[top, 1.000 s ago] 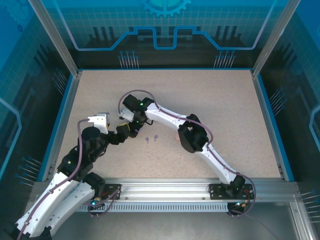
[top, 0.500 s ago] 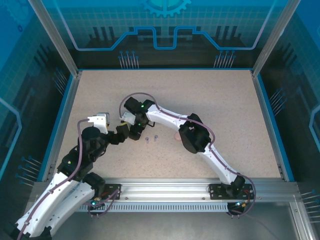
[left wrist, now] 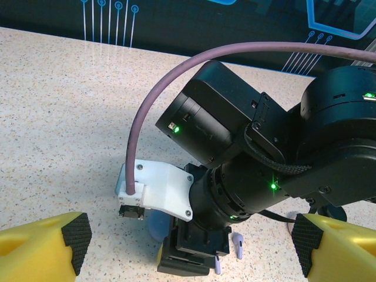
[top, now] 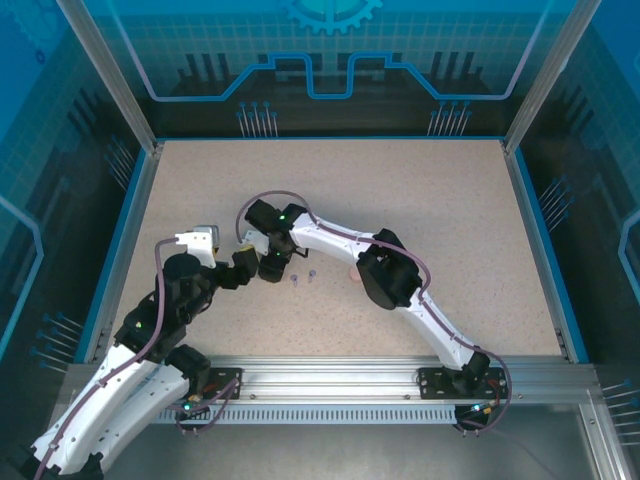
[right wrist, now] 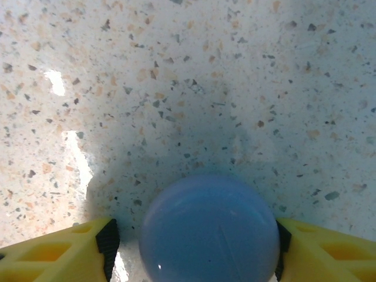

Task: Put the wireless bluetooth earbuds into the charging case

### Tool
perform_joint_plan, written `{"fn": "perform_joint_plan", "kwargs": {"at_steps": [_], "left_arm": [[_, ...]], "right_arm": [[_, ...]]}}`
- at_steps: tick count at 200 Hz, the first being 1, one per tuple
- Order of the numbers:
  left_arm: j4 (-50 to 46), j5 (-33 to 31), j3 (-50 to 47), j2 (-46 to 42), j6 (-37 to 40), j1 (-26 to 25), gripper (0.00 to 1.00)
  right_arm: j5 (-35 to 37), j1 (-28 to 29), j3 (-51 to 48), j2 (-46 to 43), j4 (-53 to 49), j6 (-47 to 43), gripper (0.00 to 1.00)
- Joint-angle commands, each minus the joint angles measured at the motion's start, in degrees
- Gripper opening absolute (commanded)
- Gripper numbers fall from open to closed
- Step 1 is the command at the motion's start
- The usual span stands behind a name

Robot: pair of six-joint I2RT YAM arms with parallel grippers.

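the right gripper points down at the table with a round lilac-blue case between its yellow fingers. the jaws are partly open around the case, not clamped. one black pad stands off from the case with a strip of table showing between them. the other pad sits right at the case's edge, and whether it touches i cannot tell. the case is shut and lies flat on the table.

from above, the right gripper is left of the table's middle, nose to nose with the left gripper. two lilac earbuds lie loose on the table just beside the right gripper, on its right side. they are apart from its fingers and close to each other. neither bud is in the case or in a jaw.

the left gripper is wide open and holds nothing, its two yellow fingers spread to the corners of its own view. between them that view shows the right arm's wrist, the case low beside the right gripper, and the earbuds on the table near it.

a small pink shape peeks out by the right arm's elbow, too hidden to tell what it is.
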Motion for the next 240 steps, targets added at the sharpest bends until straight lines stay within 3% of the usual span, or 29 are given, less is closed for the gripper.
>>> {"fn": "perform_joint_plan", "kwargs": {"at_steps": [1,29,73,120,158,208,240], "left_arm": [[-0.50,-1.15,0.02,-0.67,1.32,0.57,0.91],[-0.65,-1.23,0.19,-0.62,1.33,0.57,0.91],[-1.05,-1.16,0.68,-0.65,1.28,0.57,0.91],[-1.45,-0.34,1.25,-0.78,0.85,0.58,0.91],[-0.77,2.78,0.36,-0.92,-0.80,0.57,0.90],[6.41,8.40,-3.36,0.69,-7.05,0.75,0.86],[13.36,16.88,-3.04,6.63,-10.00,1.52,0.85]], "right_arm": [[2.82,1.23,-0.47,0.37,-2.23,-2.12,0.68],[4.43,1.41,-0.74,0.85,-3.10,-3.58,0.63],[3.53,1.00,-1.97,-0.39,-1.97,-2.95,0.47],[0.68,-0.85,-9.04,-8.68,4.53,-0.29,0.45],[-0.58,-2.77,-21.25,-22.36,13.86,2.13,0.44],[0.28,-5.88,-46.23,-44.27,28.78,4.14,0.44],[1.57,-6.61,-60.11,-57.54,37.22,3.05,0.44]]}}
